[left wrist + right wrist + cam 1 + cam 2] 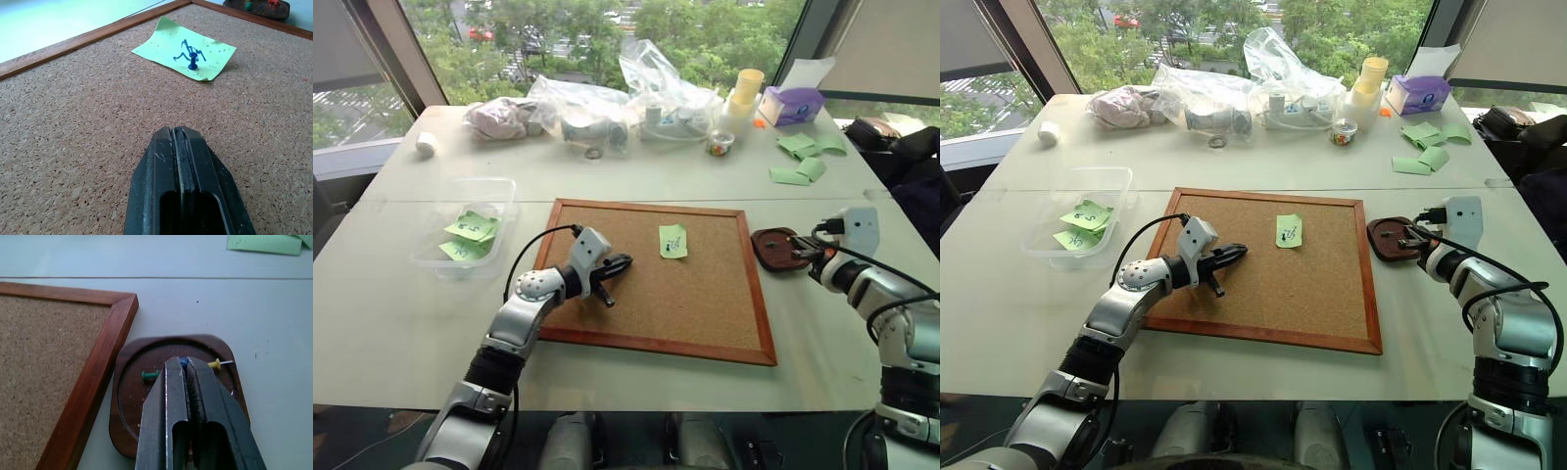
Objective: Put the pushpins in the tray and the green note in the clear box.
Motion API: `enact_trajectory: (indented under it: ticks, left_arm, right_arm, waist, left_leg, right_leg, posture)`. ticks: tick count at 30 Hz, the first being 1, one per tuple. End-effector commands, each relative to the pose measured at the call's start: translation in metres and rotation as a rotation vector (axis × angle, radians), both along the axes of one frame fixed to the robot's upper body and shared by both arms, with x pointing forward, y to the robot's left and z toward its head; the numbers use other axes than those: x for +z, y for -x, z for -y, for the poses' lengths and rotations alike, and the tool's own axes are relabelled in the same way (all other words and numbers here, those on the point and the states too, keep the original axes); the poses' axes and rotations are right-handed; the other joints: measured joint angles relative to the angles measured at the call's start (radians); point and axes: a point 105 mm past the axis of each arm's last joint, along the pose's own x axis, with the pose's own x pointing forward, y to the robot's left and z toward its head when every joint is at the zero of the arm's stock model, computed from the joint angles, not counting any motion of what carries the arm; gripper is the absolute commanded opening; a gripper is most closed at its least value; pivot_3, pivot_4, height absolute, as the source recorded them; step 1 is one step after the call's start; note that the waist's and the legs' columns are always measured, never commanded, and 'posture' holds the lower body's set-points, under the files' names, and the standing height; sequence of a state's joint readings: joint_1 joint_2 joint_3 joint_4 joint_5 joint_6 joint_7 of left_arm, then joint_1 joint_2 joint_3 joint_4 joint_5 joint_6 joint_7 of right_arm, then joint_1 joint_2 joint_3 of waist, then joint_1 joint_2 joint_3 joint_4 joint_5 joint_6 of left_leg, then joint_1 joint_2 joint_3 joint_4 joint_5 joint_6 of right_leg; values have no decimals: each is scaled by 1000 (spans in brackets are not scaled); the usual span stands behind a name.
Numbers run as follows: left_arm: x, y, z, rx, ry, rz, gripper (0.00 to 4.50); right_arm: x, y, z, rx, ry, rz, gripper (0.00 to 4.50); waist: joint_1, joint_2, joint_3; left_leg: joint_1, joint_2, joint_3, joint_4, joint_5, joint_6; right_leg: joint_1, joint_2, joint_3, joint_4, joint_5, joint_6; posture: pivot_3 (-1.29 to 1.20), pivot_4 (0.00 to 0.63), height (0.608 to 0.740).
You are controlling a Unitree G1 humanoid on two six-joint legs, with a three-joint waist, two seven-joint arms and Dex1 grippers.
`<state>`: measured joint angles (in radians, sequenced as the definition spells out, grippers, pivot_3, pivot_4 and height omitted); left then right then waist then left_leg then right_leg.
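Where the corkboard [661, 284] lies on the white table [401, 323], a light green note [673, 241] with dark handwritten marks is seen pinned near its upper middle by a blue pushpin [193, 60] standing upright through the paper; one corner of the note is curled up off the cork. The left gripper [619, 264] is held low over the cork with its black fingers pressed together on nothing, pointed toward the note, which lies well apart ahead of it. Just beside the board's right edge the reddish-brown tray [128, 396] is set, and a green pushpin [149, 375] and a yellow pushpin [215, 364] are seen lying on their sides in it. The right gripper [185, 366] is poised over the tray with jaws closed around something blue at their tips. More written green notes rest in the clear box [431, 257], left of the board.
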<state>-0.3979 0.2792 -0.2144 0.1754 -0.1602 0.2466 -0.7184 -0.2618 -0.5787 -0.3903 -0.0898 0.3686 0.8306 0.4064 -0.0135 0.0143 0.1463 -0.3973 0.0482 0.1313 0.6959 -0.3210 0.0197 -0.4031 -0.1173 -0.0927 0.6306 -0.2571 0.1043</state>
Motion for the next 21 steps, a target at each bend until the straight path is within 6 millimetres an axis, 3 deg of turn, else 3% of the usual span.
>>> enact_trajectory:
  ticks: [1,4,10,13,16,21]
  left_arm:
    - [-38,8,-9,18,-74,-122,0]
    - [-39,9,-9,19,-76,-122,0]
    - [-39,8,-9,23,-76,-121,0]
    - [-39,8,-9,26,-75,-121,0]
    - [-39,9,-9,26,-74,-121,0]
    - [-39,9,-9,25,-74,-120,0]
  right_arm:
    - [2,-1,-4,13,-12,14,82]
    - [-3,-1,-3,9,-16,4,82]
    - [-4,-1,-2,6,-6,0,2956]
    - [6,-3,-3,14,6,34,4434]
    - [21,-5,-16,78,9,80,4474]
    - [36,-4,-71,289,-6,120,4474]
  waist:
    - [0,0,0]
    - [0,0,0]
    - [0,0,0]
    - [0,0,0]
    - [0,0,0]
    - [0,1,-1]
  left_leg:
    - [0,0,0,0,0,0]
    - [0,0,0,0,0,0]
    - [0,0,0,0,0,0]
    - [0,0,0,0,0,0]
    - [0,0,0,0,0,0]
    - [1,1,0,-1,0,0]
  right_leg:
    - [0,0,0,0,0,0]
    - [0,0,0,0,0,0]
    - [0,0,0,0,0,0]
    - [0,0,0,0,0,0]
    - [0,0,0,0,0,0]
    - [0,0,0,0,0,0]
  posture:
    - [0,150,740]
    - [0,150,740]
    - [0,150,740]
    - [0,150,740]
    - [0,150,740]
    - [0,150,740]
